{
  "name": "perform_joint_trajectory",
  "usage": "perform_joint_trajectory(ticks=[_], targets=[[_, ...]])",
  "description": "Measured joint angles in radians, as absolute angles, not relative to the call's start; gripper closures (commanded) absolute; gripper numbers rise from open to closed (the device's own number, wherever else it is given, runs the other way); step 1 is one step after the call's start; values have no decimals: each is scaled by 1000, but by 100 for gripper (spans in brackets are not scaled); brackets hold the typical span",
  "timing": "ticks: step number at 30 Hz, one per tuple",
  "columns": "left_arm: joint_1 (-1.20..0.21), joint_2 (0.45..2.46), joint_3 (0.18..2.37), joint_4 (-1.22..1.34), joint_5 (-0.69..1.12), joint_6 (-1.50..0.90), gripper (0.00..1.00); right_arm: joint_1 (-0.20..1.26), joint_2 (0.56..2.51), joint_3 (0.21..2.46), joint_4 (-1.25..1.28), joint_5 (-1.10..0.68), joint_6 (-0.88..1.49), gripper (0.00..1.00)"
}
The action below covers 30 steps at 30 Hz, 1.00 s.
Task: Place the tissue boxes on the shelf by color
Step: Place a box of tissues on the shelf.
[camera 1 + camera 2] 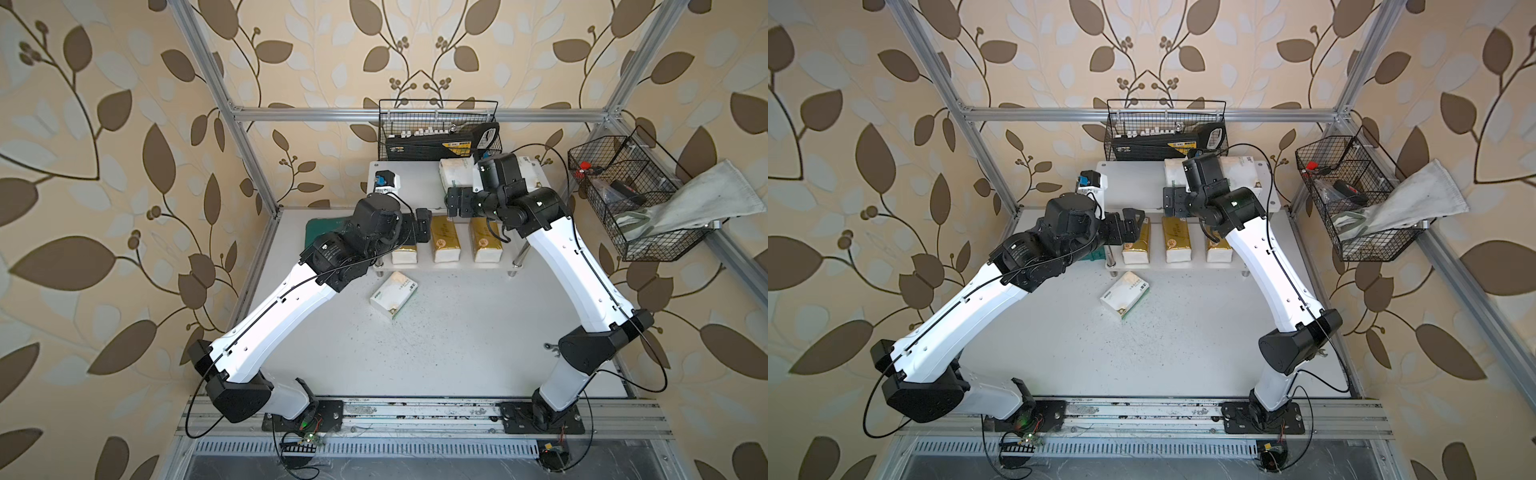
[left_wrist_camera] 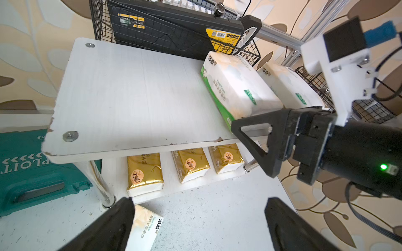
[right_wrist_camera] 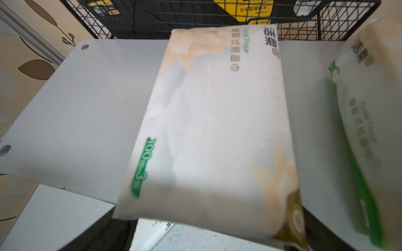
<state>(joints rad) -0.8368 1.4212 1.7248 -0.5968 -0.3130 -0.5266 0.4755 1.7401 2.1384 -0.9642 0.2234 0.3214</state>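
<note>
**benchrat:** Leafy brown-and-cream wallpaper [image 1: 104, 199] all round, speckled white table [image 1: 457, 345] in the middle. The shelf [image 1: 409, 189] sat at 12 o'clock on it, with a black wire basket [image 1: 436, 118] right behind. So where was everything?

**yamfan:** Three gold packs [image 1: 445, 240] were lined up side by side on the lower tier, white ends facing 6 o'clock. The top tier had two white packs [image 2: 289, 87] bunched toward its 3 o'clock end, and the rest of that board was bare. The loose white pack [image 1: 394, 294] lay flat and skewed on the table, just at 6 o'clock of the shelf.

**benchrat:** And the grippers?

**yamfan:** The left gripper [image 2: 200, 206] hung near the shelf's 9 o'clock end, fingers spread wide with nothing between them. The right gripper [image 1: 455, 202] was at the near end of the white pack nearer mid-shelf [image 3: 213, 121]. Its fingers looked parted, and that pack rested on the board, poking a bit over the front edge. Couldn't tell whether a finger touched it. A green tool case [image 2: 32, 169] sat at 10 o'clock, beside the shelf.
</note>
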Motion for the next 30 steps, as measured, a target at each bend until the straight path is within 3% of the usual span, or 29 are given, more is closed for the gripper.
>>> perform_joint_trajectory(ticks=[30], targets=[[-837, 1374, 1651, -574, -322, -528, 1, 481, 1676, 2065, -941, 205, 340, 1]])
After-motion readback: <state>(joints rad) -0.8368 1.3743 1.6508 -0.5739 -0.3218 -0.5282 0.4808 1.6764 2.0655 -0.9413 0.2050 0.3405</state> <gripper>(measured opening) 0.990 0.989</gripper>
